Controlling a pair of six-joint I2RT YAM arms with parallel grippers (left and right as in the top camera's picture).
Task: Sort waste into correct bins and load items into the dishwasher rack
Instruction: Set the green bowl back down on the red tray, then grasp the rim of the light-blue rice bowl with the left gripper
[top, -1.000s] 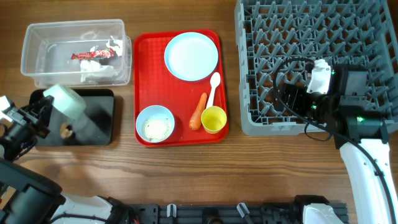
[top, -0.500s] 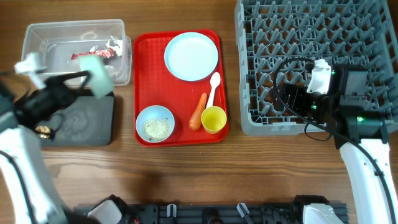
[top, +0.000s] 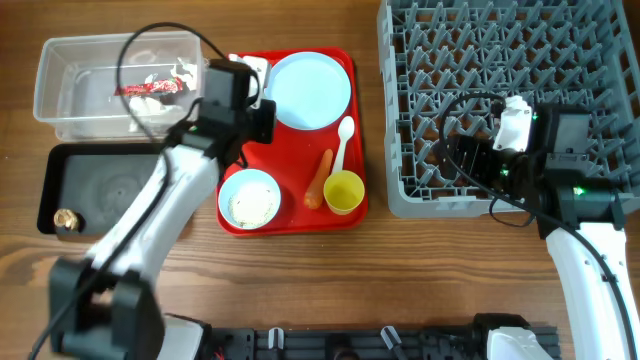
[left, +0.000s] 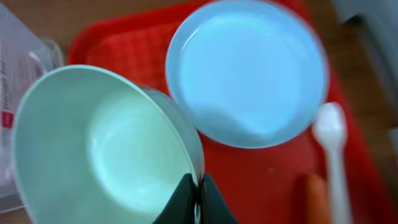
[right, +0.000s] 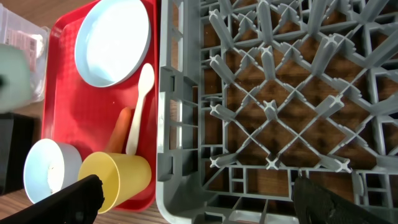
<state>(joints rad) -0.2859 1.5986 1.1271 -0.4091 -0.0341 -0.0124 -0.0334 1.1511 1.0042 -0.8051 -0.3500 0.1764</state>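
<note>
Left wrist: one bowl, one plate

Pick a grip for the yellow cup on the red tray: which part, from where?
Pinch the rim of the yellow cup from straight above, one claw finger inside. It stands upright, mouth open; the carrot lies close beside it, so the rack side of the rim looks freest.

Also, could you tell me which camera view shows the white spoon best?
Right wrist: the spoon lies whole and sharp on the red tray beside the carrot. Overhead shows the spoon whole but small; left wrist shows the spoon blurred and partly cropped.
</note>
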